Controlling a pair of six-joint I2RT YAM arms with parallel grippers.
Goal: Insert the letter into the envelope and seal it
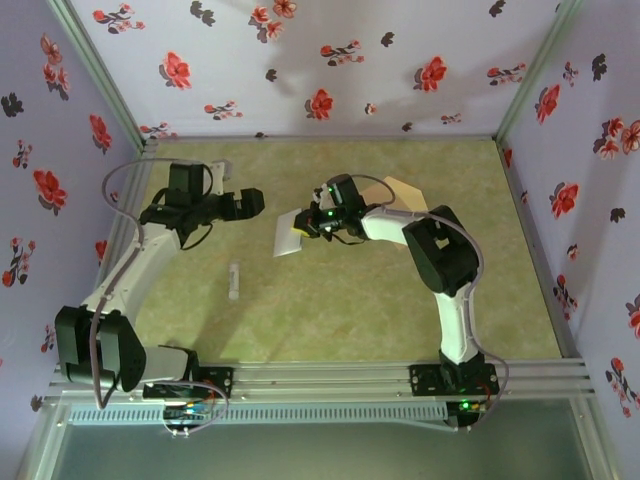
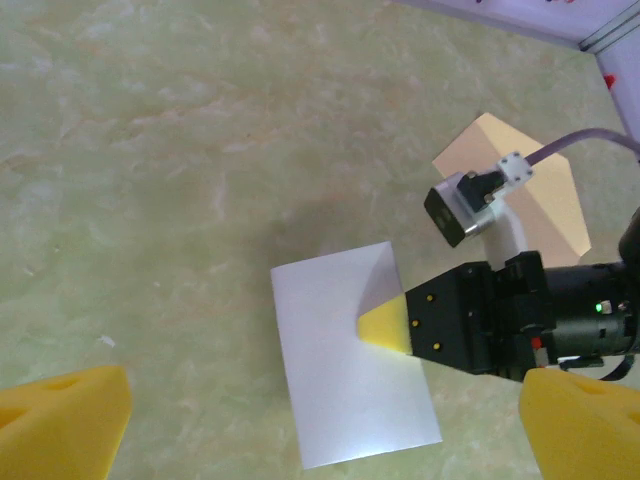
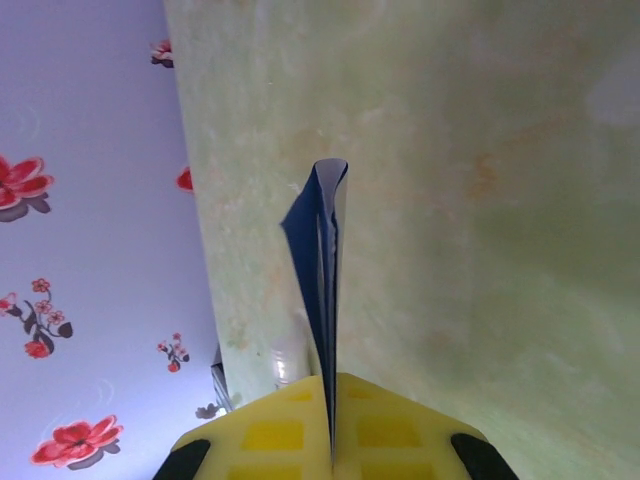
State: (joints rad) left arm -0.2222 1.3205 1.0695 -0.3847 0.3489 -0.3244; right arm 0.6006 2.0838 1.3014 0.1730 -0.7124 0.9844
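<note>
A pale green marbled worktop (image 1: 350, 310) sits inside walls (image 1: 330, 60) of lilac paper printed with red flowers. The left arm (image 1: 130, 265) reaches inward from its side, and the left jaws are spread wide, hovering near the letter's left edge with nothing between them. The right arm (image 1: 440, 260) bends back toward the middle. The right jaws are pressed together on the right edge of the letter (image 1: 288, 236), a white sheet that looks folded when seen edge-on from the right wrist. Whether the sheet touches the worktop cannot be told. The tan envelope (image 1: 403, 194) lies flat behind the right wrist, apart from the letter. A small white stick (image 1: 233, 281) lies nearer the left arm.
</note>
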